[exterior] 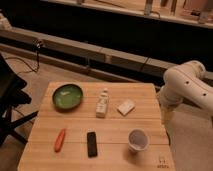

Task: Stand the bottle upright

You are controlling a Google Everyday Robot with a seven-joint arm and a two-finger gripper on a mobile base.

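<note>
The bottle [102, 106] is small and whitish-cream. It lies on its side near the middle of the wooden table [75, 160], with its narrow white cap pointing to the far edge. My white arm [184, 85] bends in from the right. Its lower end, with the gripper [166, 117], hangs beside the table's right edge. It is well to the right of the bottle, touches nothing, and is mostly hidden in the dim light.
A green bowl [67, 96] sits at the far left. A flat white block [126, 107] lies just right of the bottle. An orange carrot [59, 140], a black bar [92, 144] and a white cup [137, 140] stand along the front. A black chair [10, 100] stands left of the table.
</note>
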